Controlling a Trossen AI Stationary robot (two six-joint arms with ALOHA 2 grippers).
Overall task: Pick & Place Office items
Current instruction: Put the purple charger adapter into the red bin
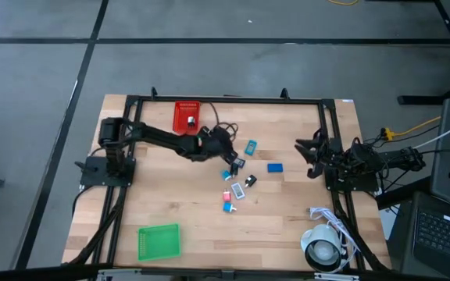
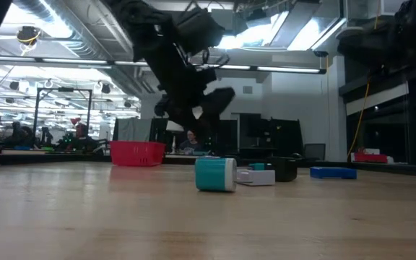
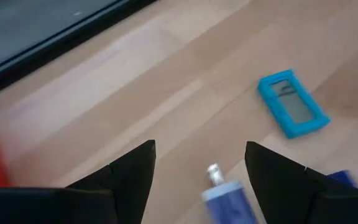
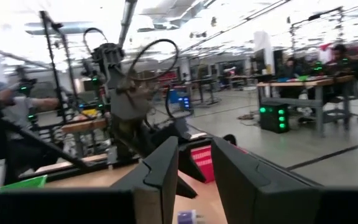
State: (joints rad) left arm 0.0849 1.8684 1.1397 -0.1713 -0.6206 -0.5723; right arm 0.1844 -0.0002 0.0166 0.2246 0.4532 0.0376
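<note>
A: Left gripper point(image 1: 226, 154) — status?
B: Arm reaches from the bench's left side to mid-bench, gripper above the office items point(image 1: 241, 176). Jaws wide, nothing held. Left wrist view shows wood between the fingers point(image 3: 132, 171), with a small blue-and-white piece with a metal tip point(image 3: 224, 190) in the gap, flat on the bench.

A: Other items?
B: Loose cluster mid-bench, right of the left gripper. Teal flat case w/ grey window point(image 1: 251, 147) toward the far side; same piece shows in the left wrist view point(image 3: 292, 103), lying flat, apart from the fingers. Blue flat block point(image 1: 275, 166) to its right. Black piece point(image 1: 250, 180), white-framed piece point(image 1: 238, 190) and pink-red piece point(image 1: 227, 202) nearer the front, close together. Low view: teal blocky piece point(image 2: 215, 174) closest to cam, white piece point(image 2: 255, 175) and black piece point(image 2: 285, 169) behind it, blue block point(image 2: 333, 172) off to the right. One small white piece in the red bin.

A: Bins?
B: Red mesh bin point(image 1: 186, 117) at far edge, beside the left arm. Green mesh bin point(image 1: 159, 241) at front left. White roll w/ cable point(image 1: 324, 248) front right.

A: Right gripper point(image 1: 309, 158)?
B: Parked at right edge of the bench, well apart from the items. Jaws narrow, slim gap, nothing between them.
</note>
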